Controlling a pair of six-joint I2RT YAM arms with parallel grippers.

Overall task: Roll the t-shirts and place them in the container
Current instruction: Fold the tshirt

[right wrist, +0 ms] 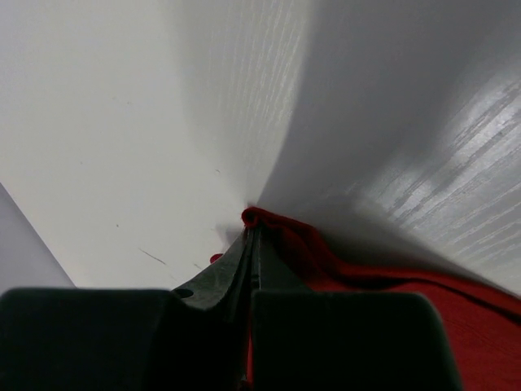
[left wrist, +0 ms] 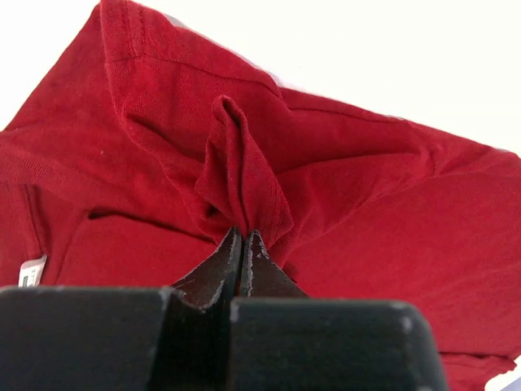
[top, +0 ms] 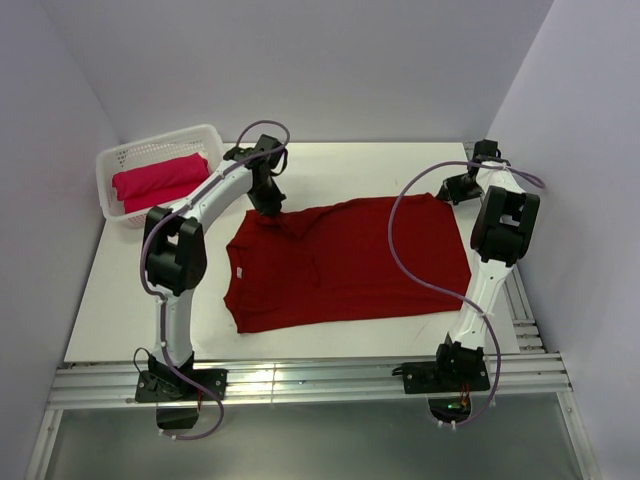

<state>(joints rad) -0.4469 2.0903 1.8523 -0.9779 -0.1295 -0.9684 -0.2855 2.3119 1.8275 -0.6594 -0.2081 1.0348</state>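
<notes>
The dark crimson t-shirt (top: 345, 262) lies spread out on the white table. My left gripper (top: 272, 208) is at its far left corner. In the left wrist view this gripper (left wrist: 242, 234) is shut on a pinched-up fold of the crimson cloth (left wrist: 366, 204), with a white label (left wrist: 31, 270) at the left. My right gripper (top: 447, 191) is at the shirt's far right corner. In the right wrist view it (right wrist: 252, 226) is shut on the shirt's edge (right wrist: 456, 326). The pinkish-red t-shirt (top: 160, 180) lies rolled in the basket.
The white perforated basket (top: 120, 158) stands at the table's far left corner, close to the left arm. Walls close in the table at the back and both sides. An aluminium rail (top: 320, 380) runs along the near edge.
</notes>
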